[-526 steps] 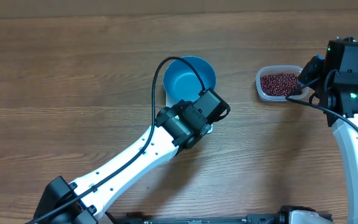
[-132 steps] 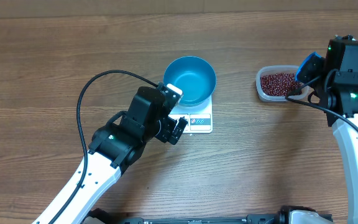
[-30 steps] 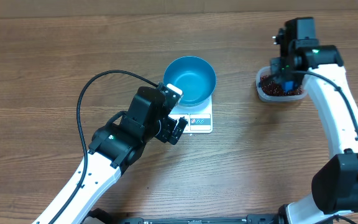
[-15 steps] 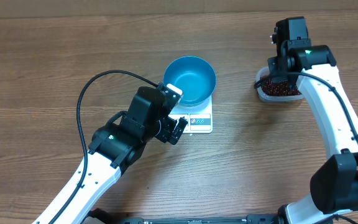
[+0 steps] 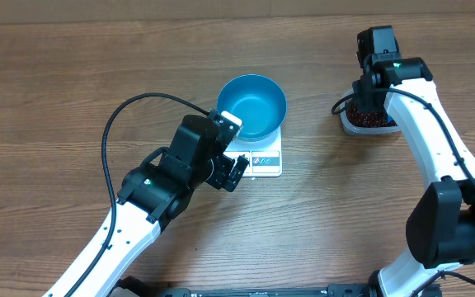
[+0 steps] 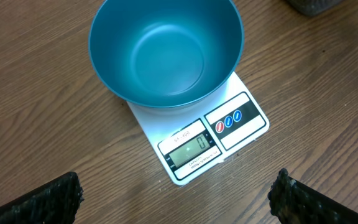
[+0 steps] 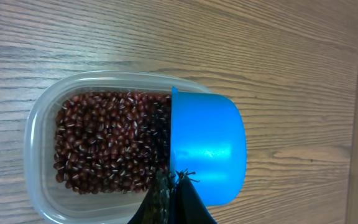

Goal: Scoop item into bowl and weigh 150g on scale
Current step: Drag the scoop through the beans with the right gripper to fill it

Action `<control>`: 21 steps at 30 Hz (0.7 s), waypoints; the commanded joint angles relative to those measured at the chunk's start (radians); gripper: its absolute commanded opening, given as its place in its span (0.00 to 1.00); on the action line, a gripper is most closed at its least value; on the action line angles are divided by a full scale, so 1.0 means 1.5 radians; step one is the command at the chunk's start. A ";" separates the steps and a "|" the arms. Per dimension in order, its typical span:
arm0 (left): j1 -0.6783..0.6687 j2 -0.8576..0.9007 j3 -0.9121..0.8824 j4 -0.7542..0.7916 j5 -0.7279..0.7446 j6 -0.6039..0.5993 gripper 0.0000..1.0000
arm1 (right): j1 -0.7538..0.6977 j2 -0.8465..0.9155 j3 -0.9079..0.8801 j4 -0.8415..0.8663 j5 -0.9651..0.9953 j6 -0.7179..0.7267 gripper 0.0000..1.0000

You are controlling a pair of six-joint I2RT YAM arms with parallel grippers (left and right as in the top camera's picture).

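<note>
Beans [image 7: 104, 143] fill the clear tub [image 7: 35, 124] out on the right of the tabletop [image 5: 56, 82]. The right claw [image 7: 169, 190] is clamped tight on the blue scoop [image 7: 207, 146], whose rim is tipped down at the tub's end, right against the beans. Over on the white scale [image 6: 232, 127] the blue bowl [image 6: 166, 56] stands empty, and the display shows zero. Left claw [image 6: 179, 202] hangs just short of the scale, jaws spread wide.

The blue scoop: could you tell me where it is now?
Right wrist view: the blue scoop, held by the right gripper, sits at the clear tub's right end, against the beans.
</note>
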 commanded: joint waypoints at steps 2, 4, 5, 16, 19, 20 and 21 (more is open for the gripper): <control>0.004 0.003 -0.002 0.001 0.010 -0.008 1.00 | -0.002 -0.002 0.014 -0.004 0.021 -0.004 0.04; 0.004 0.003 -0.002 0.001 0.010 -0.008 1.00 | -0.002 -0.002 0.014 -0.007 0.021 -0.004 0.04; 0.004 0.003 -0.002 0.001 0.010 -0.008 1.00 | -0.002 -0.002 0.014 -0.009 0.019 -0.004 0.04; 0.004 0.003 -0.002 0.001 0.010 -0.008 1.00 | -0.002 0.004 0.008 -0.026 -0.004 -0.001 0.04; 0.004 0.003 -0.002 0.001 0.010 -0.008 1.00 | -0.002 0.014 0.008 -0.029 -0.017 0.002 0.04; 0.004 0.003 -0.002 0.001 0.010 -0.008 0.99 | -0.002 0.016 0.008 -0.030 -0.018 0.004 0.04; 0.004 0.003 -0.002 0.001 0.010 -0.008 0.99 | -0.002 0.018 0.008 -0.031 -0.020 0.004 0.04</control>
